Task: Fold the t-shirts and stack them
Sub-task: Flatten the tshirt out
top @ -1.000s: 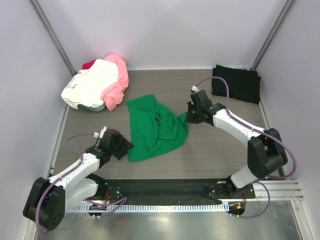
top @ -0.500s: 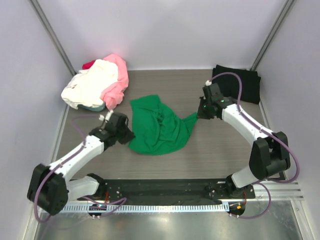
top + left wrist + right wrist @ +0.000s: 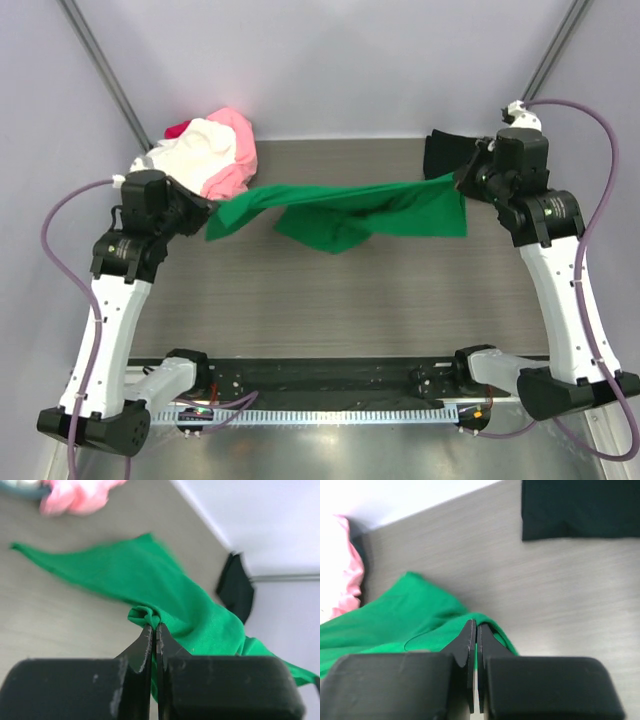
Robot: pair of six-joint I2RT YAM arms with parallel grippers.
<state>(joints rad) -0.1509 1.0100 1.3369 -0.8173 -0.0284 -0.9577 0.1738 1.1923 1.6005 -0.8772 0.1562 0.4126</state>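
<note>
Green t-shirt: stretched in the air between both arms, above the far half of the table, its middle sagging in a loose fold; whether that fold touches the wood cannot be told. Left gripper: jaws together, pinching a bunched bit of the green cloth at its left end. Right gripper: jaws together, clamped on the cloth's right edge. Black t-shirt: lying flat at the far right corner, just behind the right gripper. Heap at the far left corner, beside the left gripper: cream-white t-shirt in front, pink t-shirt to its right, red t-shirt showing behind.
</note>
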